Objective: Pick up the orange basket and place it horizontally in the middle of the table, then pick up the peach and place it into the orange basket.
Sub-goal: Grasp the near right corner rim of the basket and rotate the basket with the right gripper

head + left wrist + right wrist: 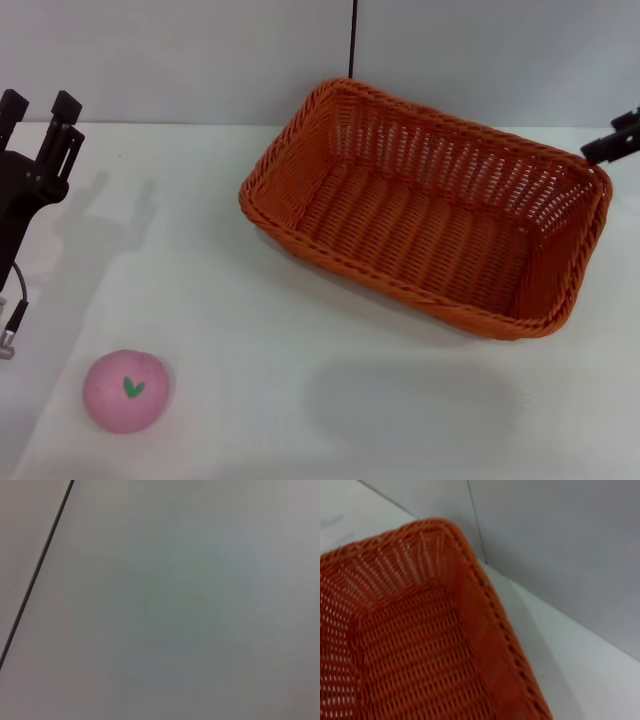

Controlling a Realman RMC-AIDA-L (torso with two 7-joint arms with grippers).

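the orange basket (430, 215) sits askew on the table (300, 400) – right gripper (612, 143) at its far right rim, fingers impossible to judge. left gripper (40, 108) spread, raised; the peach (125, 390) lies near-left.

Not much else around really: just a plain grey wall (200, 60) behind everything, with a thin dark vertical line (353, 40) running down it, maybe a seam or a cable, can't tell which.
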